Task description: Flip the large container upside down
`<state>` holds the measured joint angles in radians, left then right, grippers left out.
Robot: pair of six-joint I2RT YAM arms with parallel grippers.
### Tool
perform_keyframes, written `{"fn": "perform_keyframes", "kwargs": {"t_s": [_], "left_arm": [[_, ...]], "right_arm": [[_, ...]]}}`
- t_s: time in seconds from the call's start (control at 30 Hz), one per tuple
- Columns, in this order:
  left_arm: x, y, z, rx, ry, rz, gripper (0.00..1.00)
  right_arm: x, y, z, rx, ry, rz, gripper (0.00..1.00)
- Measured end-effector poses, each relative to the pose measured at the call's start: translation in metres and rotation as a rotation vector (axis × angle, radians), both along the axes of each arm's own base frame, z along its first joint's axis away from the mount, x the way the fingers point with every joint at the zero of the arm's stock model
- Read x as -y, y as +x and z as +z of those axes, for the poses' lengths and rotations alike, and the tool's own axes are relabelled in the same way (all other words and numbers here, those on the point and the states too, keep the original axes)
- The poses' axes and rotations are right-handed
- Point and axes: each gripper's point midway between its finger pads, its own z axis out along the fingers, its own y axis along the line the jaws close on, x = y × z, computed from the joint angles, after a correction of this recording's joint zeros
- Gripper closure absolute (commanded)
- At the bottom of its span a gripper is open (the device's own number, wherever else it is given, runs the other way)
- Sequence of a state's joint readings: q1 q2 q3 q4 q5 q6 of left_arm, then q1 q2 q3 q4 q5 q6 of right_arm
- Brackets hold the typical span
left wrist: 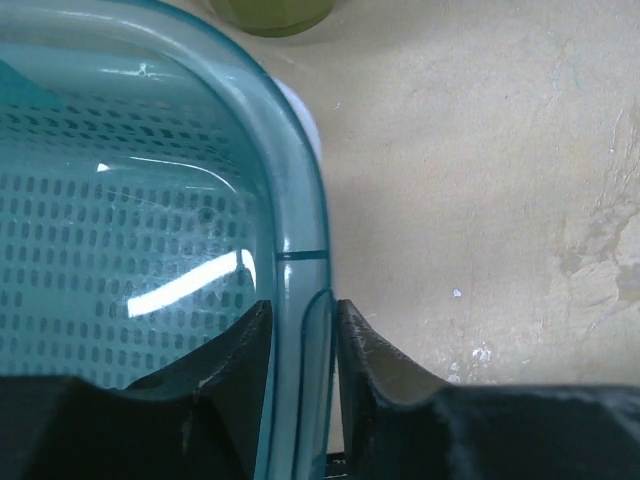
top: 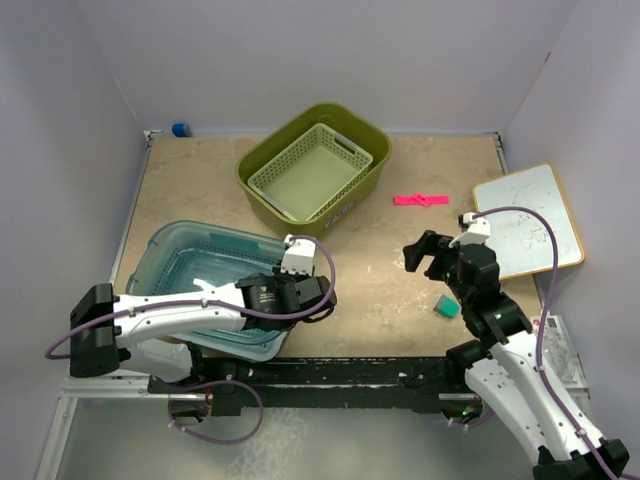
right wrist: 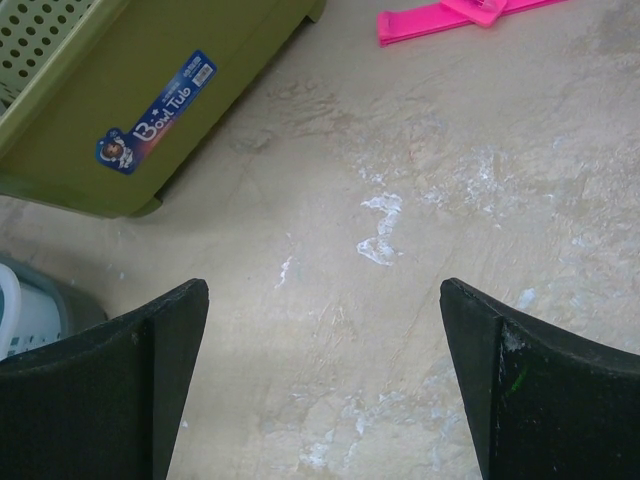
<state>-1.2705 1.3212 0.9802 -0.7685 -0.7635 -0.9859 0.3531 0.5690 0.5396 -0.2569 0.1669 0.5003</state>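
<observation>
The large container is a translucent teal tub (top: 190, 262) at the near left of the table, opening upward, with a perforated basket under it showing through its bottom. My left gripper (top: 318, 298) is shut on the tub's right rim. In the left wrist view the rim (left wrist: 292, 200) runs between my fingers (left wrist: 303, 322), one inside the tub and one outside. My right gripper (top: 425, 255) is open and empty above bare table right of centre, well clear of the tub. In the right wrist view its fingers (right wrist: 322, 290) stand wide apart.
An olive tub (top: 368, 172) holding a pale green basket (top: 310, 175) stands at the back centre, and shows in the right wrist view (right wrist: 150, 90). A pink strip (top: 420, 200) lies to its right. A whiteboard (top: 527, 220) lies at far right, and a small teal block (top: 446, 308) near my right arm.
</observation>
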Motion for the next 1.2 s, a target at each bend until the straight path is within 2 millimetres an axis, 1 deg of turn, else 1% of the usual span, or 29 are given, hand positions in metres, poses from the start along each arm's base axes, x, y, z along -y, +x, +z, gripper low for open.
{"fn": "perform_keyframes", "kwargs": {"t_s": [0.1, 0.13, 0.2, 0.27, 0.37, 0.43, 0.53, 0.57, 0.6, 0.63, 0.7, 0.77, 0.8, 0.87, 0.9, 0.97, 1.1, 1.2], "left_arm": [[-0.004, -0.001, 0.01, -0.005, 0.016, -0.002, 0.97], [-0.006, -0.001, 0.017, -0.004, 0.029, -0.006, 1.0], [-0.004, -0.001, 0.038, 0.001, 0.009, 0.0, 1.0], [-0.001, 0.001, 0.065, 0.014, -0.028, 0.005, 1.0], [-0.003, 0.006, 0.12, 0.065, -0.086, 0.011, 1.0], [-0.005, 0.006, 0.155, 0.089, -0.135, 0.008, 1.0], [-0.008, 0.006, 0.213, 0.133, -0.235, -0.007, 1.0], [-0.009, 0.005, 0.233, 0.15, -0.274, -0.016, 1.0], [-0.01, 0.004, 0.247, 0.162, -0.307, -0.025, 1.0], [-0.009, 0.003, 0.268, 0.175, -0.356, -0.044, 1.0], [-0.005, 0.0, 0.296, 0.191, -0.428, -0.075, 1.0], [0.003, -0.003, 0.323, 0.205, -0.498, -0.119, 1.0], [0.008, -0.005, 0.334, 0.208, -0.528, -0.141, 1.0], [0.023, -0.007, 0.35, 0.209, -0.577, -0.189, 1.0], [0.031, -0.007, 0.354, 0.207, -0.596, -0.207, 1.0], [0.053, -0.011, 0.361, 0.195, -0.645, -0.266, 1.0], [0.098, -0.024, 0.364, 0.144, -0.752, -0.399, 1.0], [0.127, -0.034, 0.369, 0.114, -0.828, -0.489, 1.0]], "right_arm": [[0.0, 0.0, 0.0, -0.002, 0.002, -0.001, 0.0], [0.0, 0.0, -0.001, -0.003, 0.001, -0.001, 0.0], [0.0, -0.001, -0.001, -0.006, 0.0, -0.001, 0.0], [0.0, -0.001, -0.002, -0.01, -0.001, -0.001, 0.0], [0.0, -0.002, -0.003, -0.016, 0.0, -0.002, 0.0], [0.001, -0.003, -0.004, -0.02, -0.001, -0.002, 0.0], [0.001, -0.004, -0.005, -0.033, -0.002, -0.004, 0.0], [0.001, -0.005, -0.002, -0.045, 0.002, -0.007, 0.0], [0.0, -0.005, 0.002, -0.053, 0.007, -0.01, 0.0], [0.0, -0.005, 0.011, -0.07, 0.013, -0.016, 0.0], [-0.001, -0.001, 0.037, -0.075, 0.024, -0.025, 0.0], [-0.002, 0.006, 0.076, -0.059, 0.032, -0.039, 0.0], [-0.002, 0.01, 0.092, -0.046, 0.032, -0.045, 0.0], [-0.001, 0.019, 0.134, 0.0, 0.028, -0.059, 0.0], [0.001, 0.021, 0.146, 0.015, 0.024, -0.07, 0.0], [0.009, 0.022, 0.173, 0.048, 0.011, -0.105, 0.0], [0.03, 0.023, 0.201, 0.061, -0.035, -0.21, 0.0], [0.053, 0.022, 0.22, 0.066, -0.079, -0.331, 0.0]]}}
